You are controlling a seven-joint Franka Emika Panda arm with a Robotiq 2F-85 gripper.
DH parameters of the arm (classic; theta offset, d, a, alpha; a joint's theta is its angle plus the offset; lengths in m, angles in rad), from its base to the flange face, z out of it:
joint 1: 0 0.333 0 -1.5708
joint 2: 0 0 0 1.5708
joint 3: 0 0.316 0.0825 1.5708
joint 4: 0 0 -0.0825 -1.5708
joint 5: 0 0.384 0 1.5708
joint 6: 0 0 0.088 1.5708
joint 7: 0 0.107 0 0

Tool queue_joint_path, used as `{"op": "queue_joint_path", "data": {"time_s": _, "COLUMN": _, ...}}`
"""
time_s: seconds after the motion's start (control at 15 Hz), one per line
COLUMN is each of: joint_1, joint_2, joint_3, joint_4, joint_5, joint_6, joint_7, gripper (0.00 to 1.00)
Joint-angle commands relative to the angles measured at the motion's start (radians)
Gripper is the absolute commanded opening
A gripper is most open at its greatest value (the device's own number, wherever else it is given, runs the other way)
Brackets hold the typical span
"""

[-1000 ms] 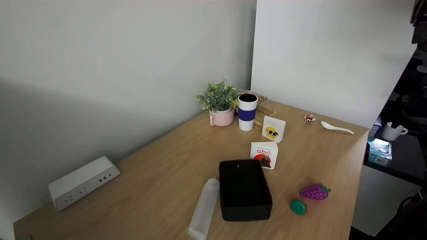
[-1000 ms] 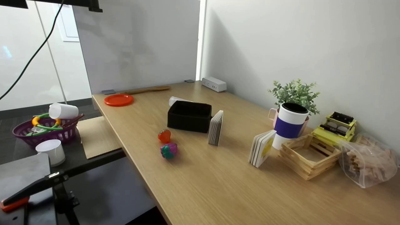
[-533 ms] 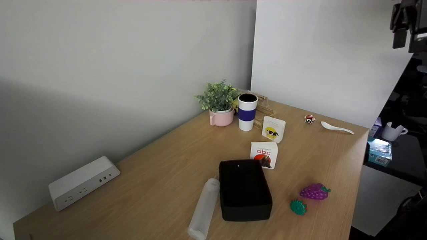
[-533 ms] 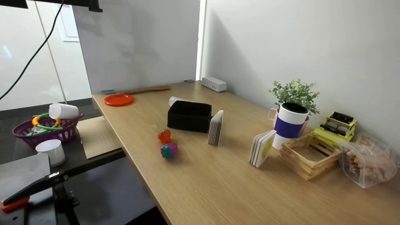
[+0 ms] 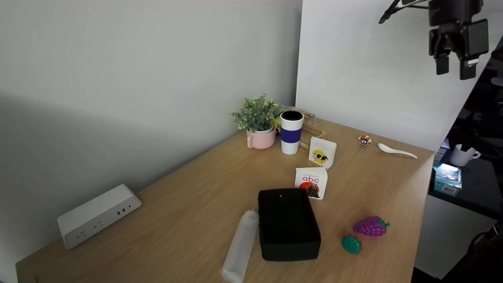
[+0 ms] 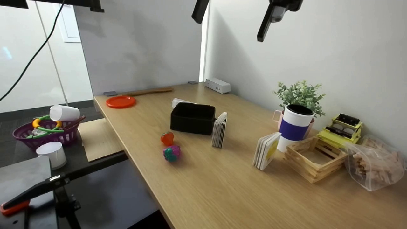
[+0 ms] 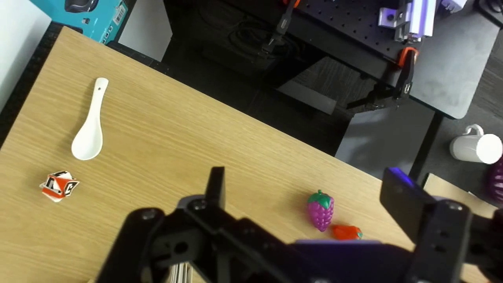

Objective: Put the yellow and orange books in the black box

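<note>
The yellow book stands upright, slightly fanned, and it also shows in an exterior view. The orange book stands upright close to the end of the black box; both also show in an exterior view, the book edge-on and the box. The box is open-topped, with nothing visible inside. My gripper is open and empty, high above the table, also seen in an exterior view and the wrist view. A book's page edges peek out below it in the wrist view; which book I cannot tell.
A purple grape toy and a red strawberry toy lie near the table edge. A clear bottle lies beside the box. A banded cup, potted plant and wooden crate stand near the yellow book. A white spoon lies farther off.
My gripper has come into both exterior views, moving in over the table from the right edge and lower in one view, from above in the other. The books and box have not moved.
</note>
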Motion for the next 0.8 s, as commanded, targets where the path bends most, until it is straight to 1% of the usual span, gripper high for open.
{"op": "queue_joint_path", "data": {"time_s": 0.0, "joint_1": -0.03, "joint_2": -0.001, "joint_3": 0.029, "joint_4": 0.002, "joint_5": 0.001, "joint_6": -0.003, "joint_7": -0.001, "gripper": 1.0}}
{"op": "queue_joint_path", "data": {"time_s": 0.13, "joint_1": -0.03, "joint_2": -0.002, "joint_3": 0.029, "joint_4": 0.002, "joint_5": 0.001, "joint_6": -0.003, "joint_7": -0.001, "gripper": 1.0}}
{"op": "queue_joint_path", "data": {"time_s": 0.2, "joint_1": -0.029, "joint_2": -0.004, "joint_3": 0.032, "joint_4": -0.006, "joint_5": 0.003, "joint_6": 0.024, "joint_7": 0.013, "gripper": 1.0}}
{"op": "queue_joint_path", "data": {"time_s": 0.33, "joint_1": -0.029, "joint_2": 0.015, "joint_3": 0.033, "joint_4": 0.002, "joint_5": 0.022, "joint_6": 0.042, "joint_7": 0.011, "gripper": 1.0}}
{"op": "queue_joint_path", "data": {"time_s": 0.47, "joint_1": -0.033, "joint_2": 0.048, "joint_3": 0.031, "joint_4": 0.018, "joint_5": 0.051, "joint_6": 0.065, "joint_7": 0.005, "gripper": 1.0}}
{"op": "queue_joint_path", "data": {"time_s": 0.73, "joint_1": -0.059, "joint_2": 0.157, "joint_3": 0.025, "joint_4": 0.075, "joint_5": 0.118, "joint_6": 0.097, "joint_7": -0.022, "gripper": 1.0}}
